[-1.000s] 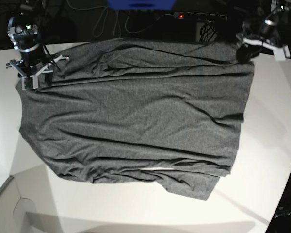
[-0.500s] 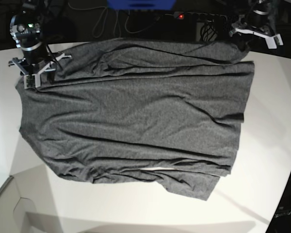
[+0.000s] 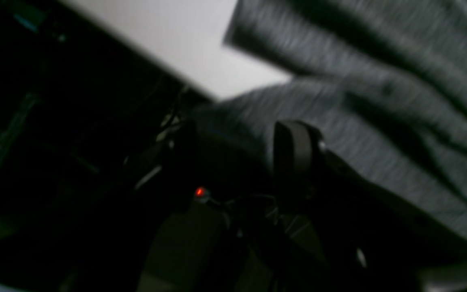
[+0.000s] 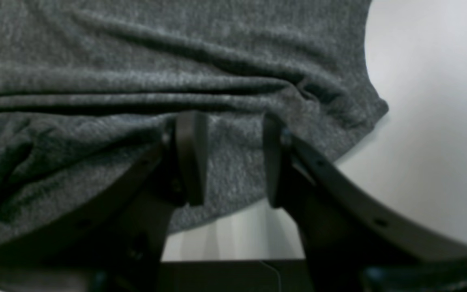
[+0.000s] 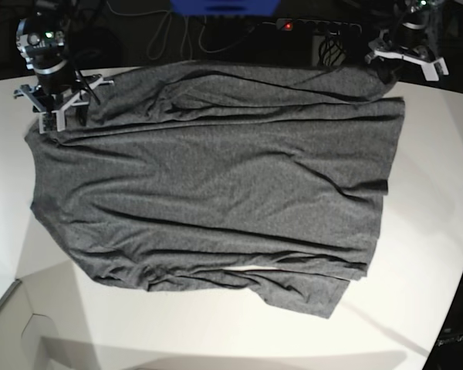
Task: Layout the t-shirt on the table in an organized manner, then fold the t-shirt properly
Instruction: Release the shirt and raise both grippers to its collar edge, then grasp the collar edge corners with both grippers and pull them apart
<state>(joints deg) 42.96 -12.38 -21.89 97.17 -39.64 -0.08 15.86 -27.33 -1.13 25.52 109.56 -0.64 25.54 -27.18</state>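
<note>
Jaws on both our arms stand apart with nothing between them. Our broad, smooth white worktop (image 5: 440, 193) with its curved edge carries everything. On it the heathered dark grey knit t-shirt (image 5: 216, 185) lies spread almost flat, covering most of the middle, with long soft creases running across it and a rumpled, doubled-over edge on the near side. Its far edge reaches the back rim of the worktop, where part of the cloth hangs over into the dark. Our left gripper (image 5: 405, 52) hovers at the shirt's far corner on the base view's right; its wrist view is blurred, yet grey cloth shows beyond the parted jaws. Our right gripper (image 4: 231, 158) hangs over the opposite far corner, its black fingers (image 4: 191, 156) above the curved hem, bare worktop just beside it.
</note>
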